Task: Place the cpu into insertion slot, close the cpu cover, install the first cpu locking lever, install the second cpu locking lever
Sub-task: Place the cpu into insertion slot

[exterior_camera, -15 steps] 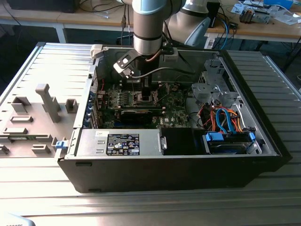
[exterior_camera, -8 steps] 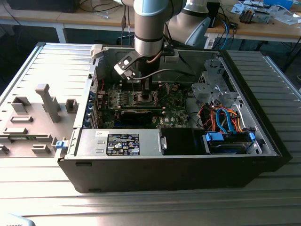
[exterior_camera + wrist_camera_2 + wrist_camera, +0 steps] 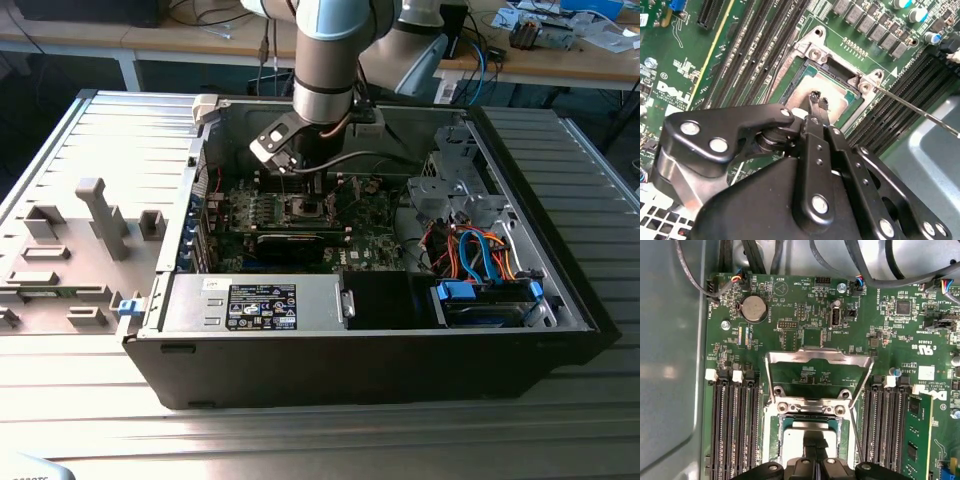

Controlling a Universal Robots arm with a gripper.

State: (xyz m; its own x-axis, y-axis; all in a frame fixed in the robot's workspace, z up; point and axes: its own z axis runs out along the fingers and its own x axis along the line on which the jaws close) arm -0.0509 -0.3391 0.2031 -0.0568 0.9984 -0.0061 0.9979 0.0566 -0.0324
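The cpu lies flat in the insertion slot on the green motherboard, its silvery top showing on both sides of my fingers. My gripper hangs just over the middle of the cpu, and its black fingertips are shut together with nothing between them. The cpu cover stands open, tipped back from its hinge, with green board showing through its window. A thin wire locking lever sticks out unlatched beside the insertion slot. In the exterior view my gripper reaches down into the open computer case.
Black memory slots flank the socket on both sides. A round coin battery and cables sit beyond the cover. The case holds a power supply, a drive cage and coloured cables.
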